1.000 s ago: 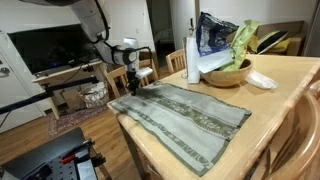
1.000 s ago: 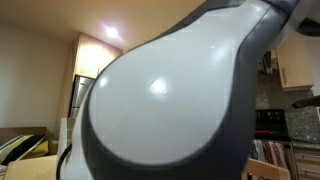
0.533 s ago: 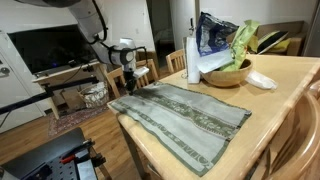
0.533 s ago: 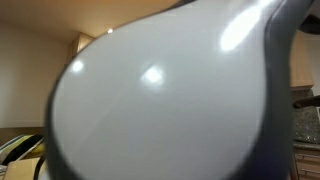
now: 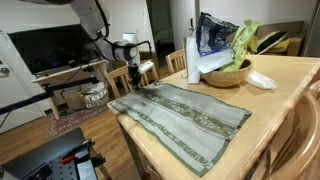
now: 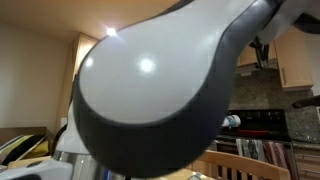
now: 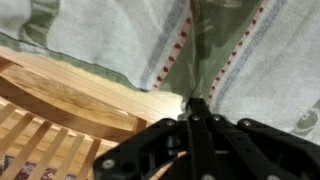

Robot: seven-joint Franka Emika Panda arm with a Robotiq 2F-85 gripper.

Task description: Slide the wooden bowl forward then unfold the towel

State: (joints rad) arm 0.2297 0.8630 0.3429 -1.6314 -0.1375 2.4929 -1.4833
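Towel (image 5: 185, 115) lies spread flat, left end of the wooden surface (image 5: 285, 115) in an exterior view. Wooden bowl (image 5: 235, 76) sits upper right of frame, just past the towel's far edge, holding a bag and a green packet. Gripper (image 5: 131, 78) hangs over the towel's upper-left corner. Wrist view: gripper (image 7: 194, 108) fingers pressed together, nothing seen between them, towel (image 7: 90, 40) hem across the top. Arm casing (image 6: 150, 90) blocks an exterior view.

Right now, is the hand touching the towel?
Cannot tell. In an exterior view the hand sits near a far corner of the towel, too small to show a gap. The wrist view has the shut hand overlapping the cloth edge, height unclear.
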